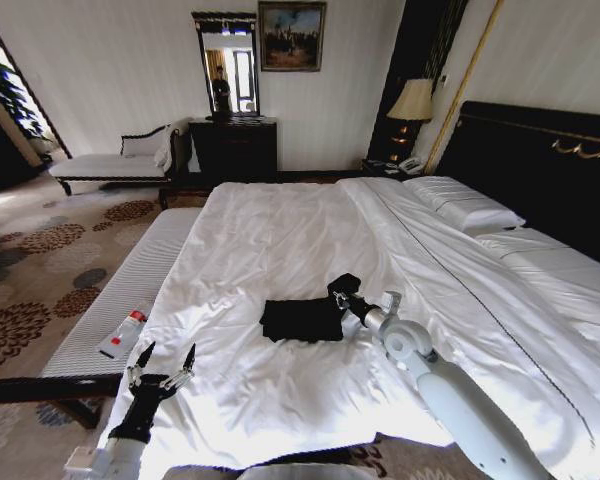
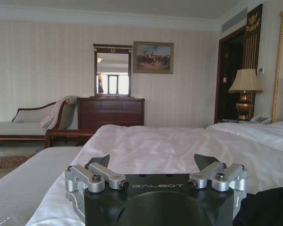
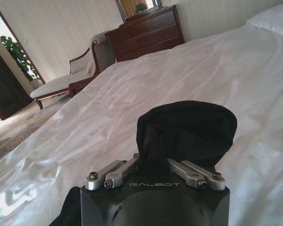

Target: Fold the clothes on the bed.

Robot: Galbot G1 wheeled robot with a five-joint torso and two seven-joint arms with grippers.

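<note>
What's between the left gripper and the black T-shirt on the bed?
Just bare white sheet, in the head view, between the open left gripper and the T-shirt.

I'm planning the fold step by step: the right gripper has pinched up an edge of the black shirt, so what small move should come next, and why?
Probably carry the pinched edge across the black soft-fabric T-shirt and lay it down. The right gripper is shut on a raised flap at the shirt's right side, while the rest lies flat on the white-sheeted bed. The left gripper hovers open near the bed's edge.
</note>
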